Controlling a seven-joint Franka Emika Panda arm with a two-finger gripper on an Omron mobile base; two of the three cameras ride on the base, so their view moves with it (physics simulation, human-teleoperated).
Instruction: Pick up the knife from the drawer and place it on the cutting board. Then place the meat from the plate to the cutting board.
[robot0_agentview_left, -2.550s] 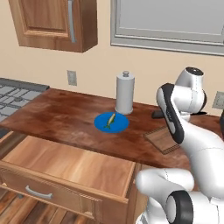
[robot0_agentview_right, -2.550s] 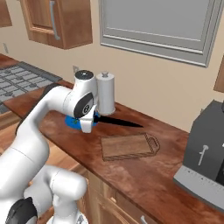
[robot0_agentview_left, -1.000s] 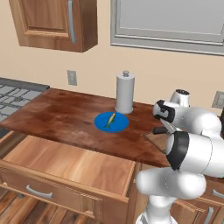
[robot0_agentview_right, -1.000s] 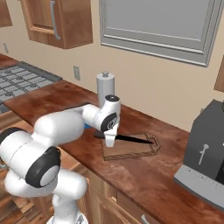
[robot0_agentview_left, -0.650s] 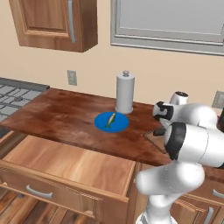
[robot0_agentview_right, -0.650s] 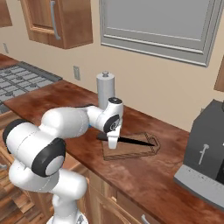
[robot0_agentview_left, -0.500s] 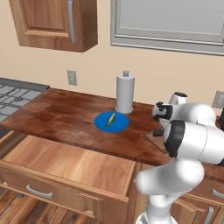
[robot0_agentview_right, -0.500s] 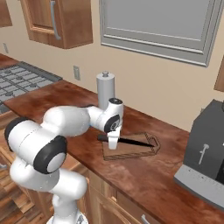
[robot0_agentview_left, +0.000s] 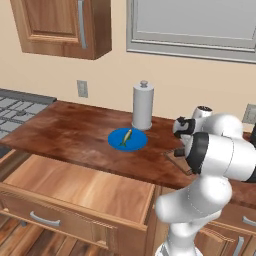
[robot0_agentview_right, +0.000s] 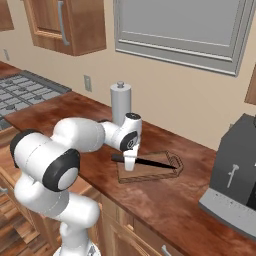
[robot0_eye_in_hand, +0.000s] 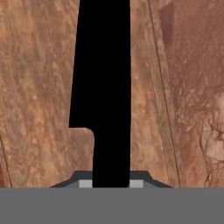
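Up close, knife over cutting board (hand clamped)

I find no writing to read anywhere around me: no words, brands, numbers or signs on anything in front of me.

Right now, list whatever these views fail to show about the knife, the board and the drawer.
- Cutting board: in the left base view the arm covers most of it.
- Knife: in the hand view its tip is cut off by the top edge.
- Drawer: left base view, the counter overhangs its back.
- Meat: too small for detail.
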